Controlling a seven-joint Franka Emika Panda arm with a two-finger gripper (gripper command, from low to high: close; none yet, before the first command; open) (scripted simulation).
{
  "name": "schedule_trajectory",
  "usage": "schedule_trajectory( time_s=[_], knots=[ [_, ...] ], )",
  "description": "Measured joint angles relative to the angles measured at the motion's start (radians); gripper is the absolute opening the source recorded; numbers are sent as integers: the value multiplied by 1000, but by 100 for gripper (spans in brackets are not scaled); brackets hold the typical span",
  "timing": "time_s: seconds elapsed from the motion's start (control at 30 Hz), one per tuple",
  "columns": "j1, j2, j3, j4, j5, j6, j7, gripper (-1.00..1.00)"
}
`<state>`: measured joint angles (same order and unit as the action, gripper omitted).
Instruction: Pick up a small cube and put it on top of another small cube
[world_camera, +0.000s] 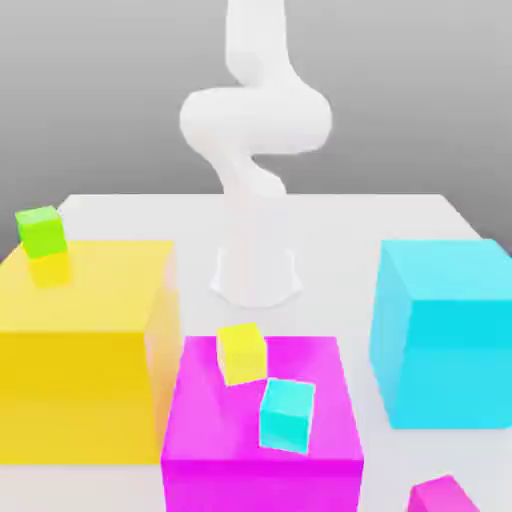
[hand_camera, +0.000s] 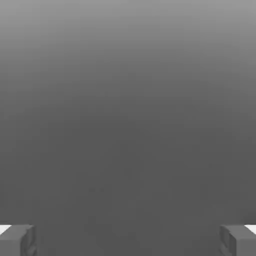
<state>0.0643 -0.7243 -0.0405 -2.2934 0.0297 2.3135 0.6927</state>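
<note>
White table (world_camera: 340, 215), bearing all blocks.
Robot arm (world_camera: 255, 130): upright behind the big magenta block (world_camera: 262, 440).
Big yellow block (world_camera: 85, 350): touching it, exterior view's left; small green cube (world_camera: 41, 231) on top.
Big cyan block (world_camera: 445, 335): right, apart.
Small yellow cube (world_camera: 242, 352), small cyan cube (world_camera: 287, 414): atop magenta block.
Small magenta cube (world_camera: 445, 497): right of magenta block, on table.
Gripper (hand_camera: 128, 240): fingers spread wide, empty.

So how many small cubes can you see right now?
4. A green cube on the yellow block, a yellow cube and a cyan cube on the magenta block, a pink cube on the table, partly cropped. Others may be hidden.
</note>
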Motion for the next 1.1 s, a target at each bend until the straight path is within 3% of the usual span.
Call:
schedule_trajectory(
  time_s=[0.47,0.7,0.9,1.1],
  knots=[
    [304,430,-178,40,201,69,-630,0],
    [382,641,-185,59,291,104,-935,0],
    [422,809,-164,72,314,146,-1159,0],
    [435,960,-129,80,267,204,-1336,0]
  ],
)
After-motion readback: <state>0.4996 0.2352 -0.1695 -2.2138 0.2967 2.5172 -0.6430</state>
